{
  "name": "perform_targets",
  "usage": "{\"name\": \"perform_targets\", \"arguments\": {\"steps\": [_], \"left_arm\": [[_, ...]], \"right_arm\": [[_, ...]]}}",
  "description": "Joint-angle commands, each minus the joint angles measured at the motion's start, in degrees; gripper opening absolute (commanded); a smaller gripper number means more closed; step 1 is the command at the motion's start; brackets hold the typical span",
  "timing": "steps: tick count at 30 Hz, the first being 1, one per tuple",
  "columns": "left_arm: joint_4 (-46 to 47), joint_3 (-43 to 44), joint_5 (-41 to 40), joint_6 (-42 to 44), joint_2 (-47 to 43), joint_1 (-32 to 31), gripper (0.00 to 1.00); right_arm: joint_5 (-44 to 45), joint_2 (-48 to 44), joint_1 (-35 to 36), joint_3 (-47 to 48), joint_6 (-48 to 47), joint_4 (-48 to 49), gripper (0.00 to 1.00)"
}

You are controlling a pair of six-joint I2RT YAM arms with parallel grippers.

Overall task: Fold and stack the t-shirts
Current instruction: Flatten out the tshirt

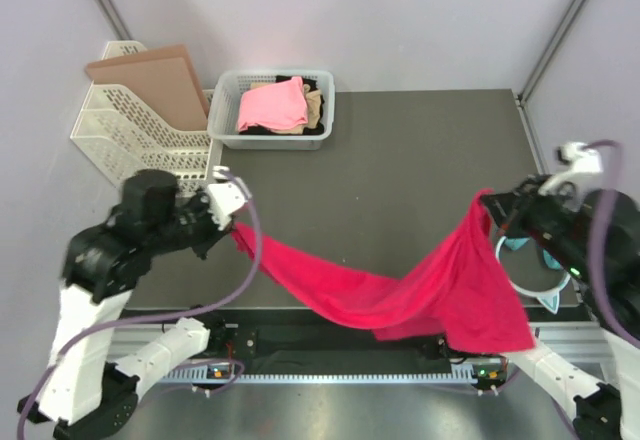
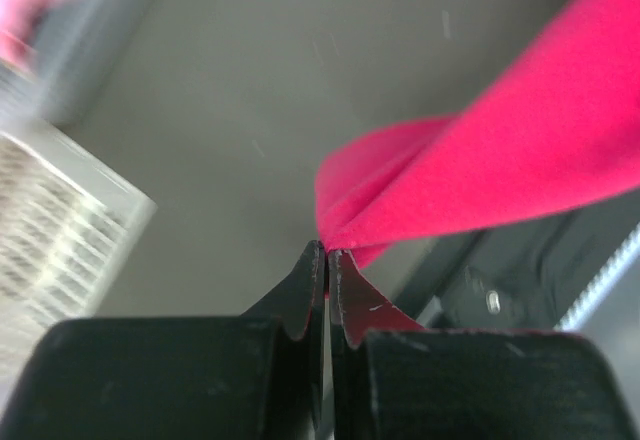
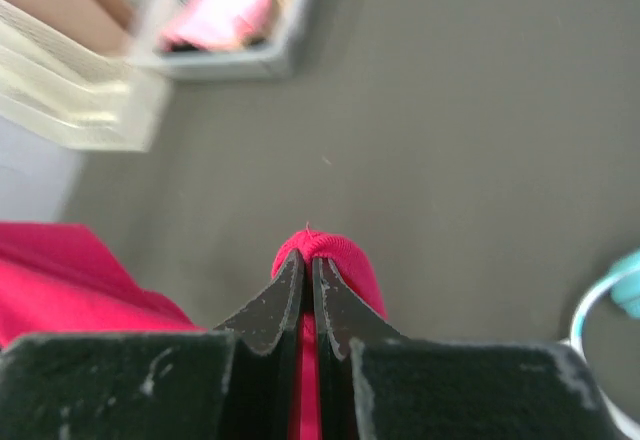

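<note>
The crimson-magenta t-shirt (image 1: 400, 290) hangs stretched between both arms above the table's front edge, sagging in the middle. My left gripper (image 1: 233, 222) is shut on its left corner, and the cloth (image 2: 470, 180) runs away to the right from the fingertips (image 2: 327, 250). My right gripper (image 1: 488, 203) is shut on the right corner, with a fold of cloth (image 3: 322, 250) pinched at the tips (image 3: 308, 260). The light pink t-shirt (image 1: 272, 106) lies on top in the white mesh basket (image 1: 225, 110), over a tan shirt (image 1: 314, 108) and a black one (image 1: 312, 128).
A white mesh file rack (image 1: 130, 130) with a brown board (image 1: 155, 80) stands at the back left. A teal and white ring (image 1: 528, 270) lies at the right edge under the right arm. The dark table (image 1: 400, 160) lies behind the shirt.
</note>
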Motion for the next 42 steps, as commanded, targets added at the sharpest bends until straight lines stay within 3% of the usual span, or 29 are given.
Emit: {"name": "perform_targets", "arguments": {"steps": [1, 5, 8, 12, 16, 21, 24, 26, 27, 28, 30, 31, 34, 37, 39, 40, 42], "left_arm": [[4.9, -16.2, -4.1, 4.9, 1.5, 0.0, 0.0], [18.3, -32.2, -11.9, 9.6, 5.1, 0.0, 0.0], [28.0, -36.4, -15.1, 13.6, 12.4, 1.8, 0.0], [33.0, -29.7, -15.1, 15.6, 26.0, 8.4, 0.0], [37.7, -20.1, -20.1, 12.4, 40.2, 13.8, 0.0], [44.8, -14.8, -25.4, 10.2, 45.5, 15.0, 0.01], [42.3, -14.3, -25.9, 10.3, 47.2, 15.0, 0.37], [41.2, -15.4, -26.7, 10.1, 47.1, 15.0, 0.51], [39.9, -15.8, -26.7, 10.0, 45.3, 14.9, 0.53], [39.3, -17.0, -25.5, 10.0, 43.8, 14.9, 0.54], [36.2, -18.3, -22.8, 10.4, 37.1, 14.7, 0.63], [34.6, -19.5, -18.9, 10.9, 34.5, 14.4, 0.64], [28.5, -23.9, -11.1, 13.6, 24.7, 12.0, 0.65], [25.8, -31.4, -11.3, 16.8, 17.3, 6.5, 0.62], [26.1, -35.3, -15.1, 17.6, 14.7, 0.6, 0.6], [26.7, -38.7, -17.2, 17.5, 14.2, -1.0, 0.59], [28.6, -42.5, -19.8, 16.9, 14.0, -5.0, 0.59]], "right_arm": [[4.8, 5.7, -0.3, -12.7, 1.2, 6.7, 0.0], [10.5, 13.1, -0.3, -22.6, 0.6, 15.6, 0.0], [14.7, 20.4, -0.8, -24.3, -0.3, 21.2, 0.0], [16.4, 28.5, -2.8, -23.5, -1.3, 27.8, 0.0], [17.9, 36.4, -5.0, -21.8, -2.2, 31.7, 0.0], [20.5, 41.2, -5.9, -20.1, -5.7, 36.5, 0.0], [20.3, 45.1, -6.5, -17.3, -6.9, 35.6, 0.0], [20.2, 47.7, -6.6, -15.9, -6.9, 34.7, 0.04], [20.2, 48.6, -6.6, -15.7, -7.0, 34.7, 0.09], [20.2, 48.9, -6.6, -15.7, -6.8, 34.9, 0.28], [20.8, 49.7, -6.7, -15.2, -6.6, 34.8, 0.4], [21.2, 49.8, -6.6, -14.9, -6.6, 34.3, 0.54], [23.7, 49.4, -6.6, -13.6, -6.5, 32.7, 0.57], [25.3, 47.6, -6.8, -12.6, -5.6, 30.5, 0.62], [23.0, 44.9, -6.7, -12.7, -4.4, 29.1, 0.56], [21.2, 43.8, -6.7, -13.3, -3.2, 27.9, 0.45], [15.2, 39.6, -6.5, -16.8, -2.2, 27.5, 0.42]]}}
